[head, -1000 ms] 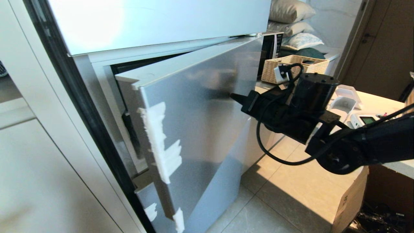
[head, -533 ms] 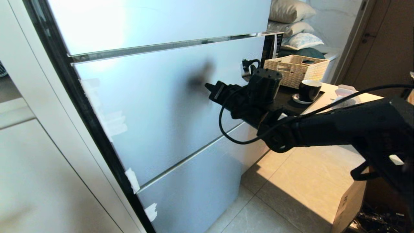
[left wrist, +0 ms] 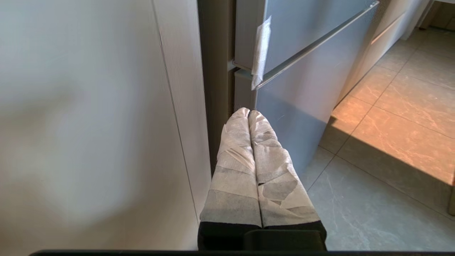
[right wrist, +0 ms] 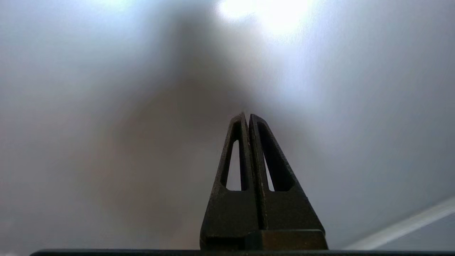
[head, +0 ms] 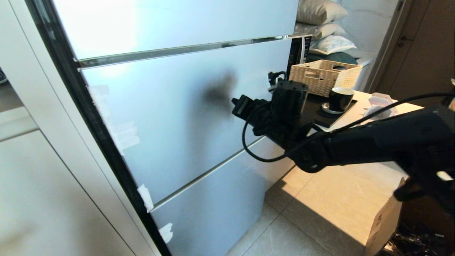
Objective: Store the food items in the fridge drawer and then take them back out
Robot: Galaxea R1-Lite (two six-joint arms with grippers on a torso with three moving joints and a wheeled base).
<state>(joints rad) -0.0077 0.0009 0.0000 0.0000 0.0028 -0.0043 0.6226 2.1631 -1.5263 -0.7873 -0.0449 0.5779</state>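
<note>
The food items and the fridge drawer are hidden behind the closed pale-blue fridge door (head: 170,117). My right gripper (head: 235,102) is shut with nothing in it. Its black tips point at the middle of that door's right half, just short of its surface. The right wrist view shows the shut jaws (right wrist: 247,115) against the blank door panel (right wrist: 106,106) with their shadow on it. My left gripper (left wrist: 249,112), wrapped in white tape, is shut and empty. It hangs parked low beside the fridge's lower left corner (left wrist: 245,96).
A white cabinet panel (head: 42,195) flanks the fridge on the left. To the right stands a counter with a wicker basket (head: 325,76) and a black cup (head: 339,99). A cardboard box (head: 385,220) sits on the tiled floor (head: 320,199).
A second ago the middle fridge door stood ajar with my right gripper against its face. It now sits flush and closed. The right arm swung left with it, then eased back slightly.
</note>
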